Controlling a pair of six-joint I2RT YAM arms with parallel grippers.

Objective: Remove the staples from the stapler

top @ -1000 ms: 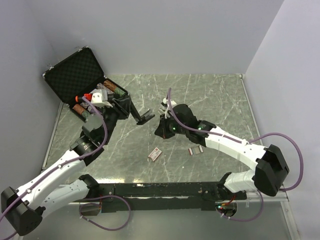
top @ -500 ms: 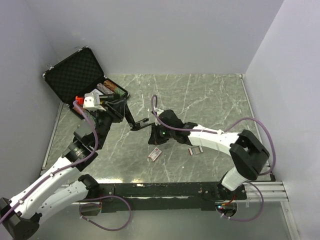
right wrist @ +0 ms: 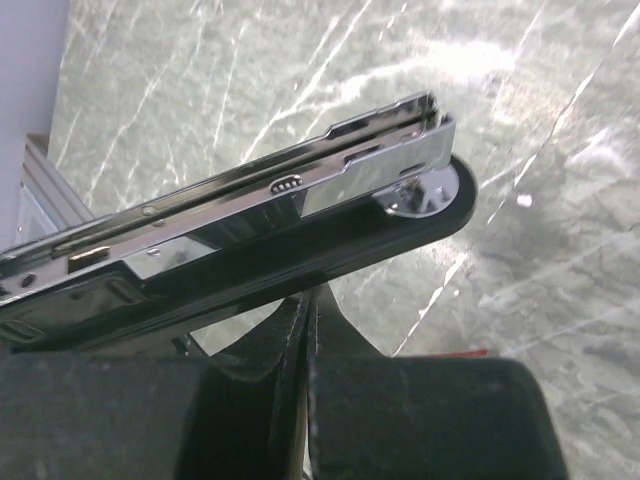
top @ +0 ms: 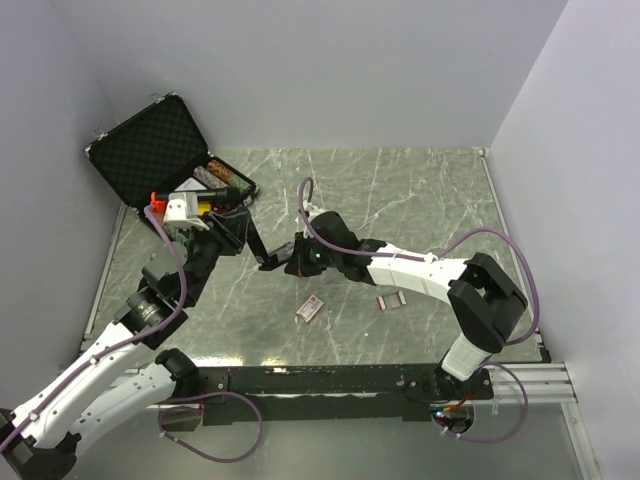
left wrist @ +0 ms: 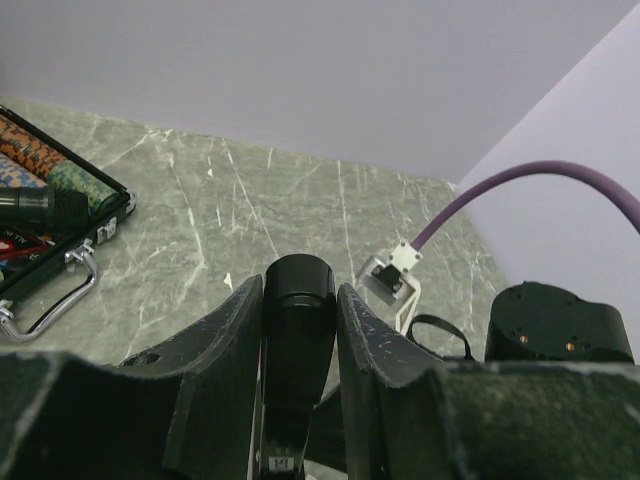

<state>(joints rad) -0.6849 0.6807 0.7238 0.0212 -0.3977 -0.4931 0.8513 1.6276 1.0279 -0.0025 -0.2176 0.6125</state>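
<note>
- The stapler (top: pixel 263 250) is held up off the desk (top: pixel 420 200), left of centre, between the two arms.
- The left end effector (left wrist: pixel 298 300) pinches the stapler's black body between its two fingers, one on each side.
- From that grip the stapler's long axis runs out and down toward the right arm, so its free end is the end nearer the right end effector (right wrist: pixel 306 315).
- The right end effector's fingers are pressed together and hold nothing. Their tip sits just under the stapler's black base (right wrist: pixel 330 250); I cannot tell whether it touches.
- In the right wrist view the stapler lies crosswise ahead of the fingertips, with the shiny staple channel (right wrist: pixel 300 180) on the far side of the base.
- My judgement: the right arm is the one placed to work the channel, and must reach past the base to do so.
- Two small boxes of staples (top: pixel 391 300) lie on the desk, well apart.
</note>
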